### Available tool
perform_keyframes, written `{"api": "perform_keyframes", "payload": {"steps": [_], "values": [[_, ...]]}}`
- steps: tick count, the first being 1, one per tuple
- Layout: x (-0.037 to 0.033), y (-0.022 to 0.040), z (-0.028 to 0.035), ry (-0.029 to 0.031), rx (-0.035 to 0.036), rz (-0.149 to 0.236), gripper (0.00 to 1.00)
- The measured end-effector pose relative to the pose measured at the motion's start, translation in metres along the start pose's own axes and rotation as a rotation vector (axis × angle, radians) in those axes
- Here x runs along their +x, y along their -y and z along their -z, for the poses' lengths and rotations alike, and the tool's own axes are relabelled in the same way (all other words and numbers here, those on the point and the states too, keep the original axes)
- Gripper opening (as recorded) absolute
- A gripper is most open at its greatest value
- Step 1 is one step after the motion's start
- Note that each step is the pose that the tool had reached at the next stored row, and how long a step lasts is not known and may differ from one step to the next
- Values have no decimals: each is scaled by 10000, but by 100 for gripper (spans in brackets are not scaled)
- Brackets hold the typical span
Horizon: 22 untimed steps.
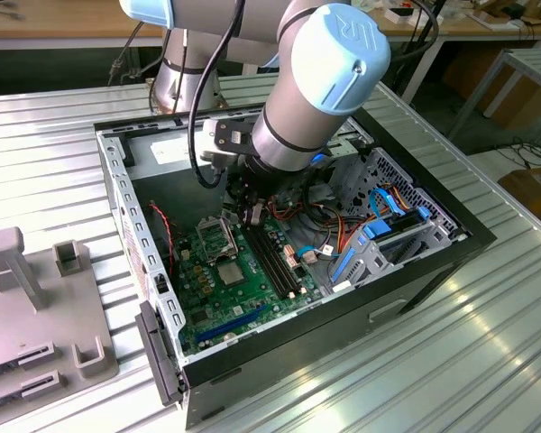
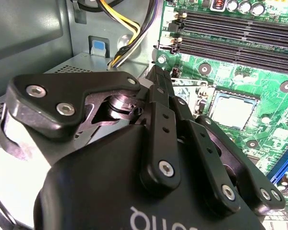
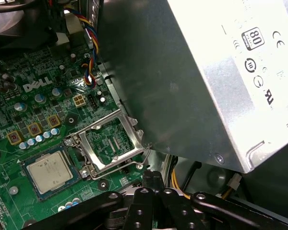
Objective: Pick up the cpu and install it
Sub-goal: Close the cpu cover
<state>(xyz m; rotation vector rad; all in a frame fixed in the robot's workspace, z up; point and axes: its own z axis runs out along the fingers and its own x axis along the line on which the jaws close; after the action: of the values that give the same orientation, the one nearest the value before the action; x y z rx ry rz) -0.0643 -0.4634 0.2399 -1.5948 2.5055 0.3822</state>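
1. The cpu [image 1: 228,272] [image 2: 234,109] [image 3: 49,170] lies flat in its socket on the green board [image 1: 207,311], dull metal lid facing up.
2. It is square, with no long axis; its edges run parallel to the socket's.
3. Beside it, the steel latch frame [image 3: 113,141] stands tilted open.
4. The black gripper [image 1: 250,212] [image 2: 156,76] [image 3: 152,176] hangs near that frame, fingers pressed together, nothing between them.
5. A grey, boxy power supply [image 3: 206,72] sits just beside.

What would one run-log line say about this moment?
gripper: shut, empty | cpu: seated | load plate: open
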Motion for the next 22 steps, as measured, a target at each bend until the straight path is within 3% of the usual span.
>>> {"api": "perform_keyframes", "payload": {"steps": [4,10,16,19,22], "values": [[2,4,-10,0,1,1,11],[5,43,-92,2,-1,0,11],[16,59,-150,118,-56,2,11],[23,62,-177,220,-103,3,11],[32,68,-211,240,-112,3,11]]}}
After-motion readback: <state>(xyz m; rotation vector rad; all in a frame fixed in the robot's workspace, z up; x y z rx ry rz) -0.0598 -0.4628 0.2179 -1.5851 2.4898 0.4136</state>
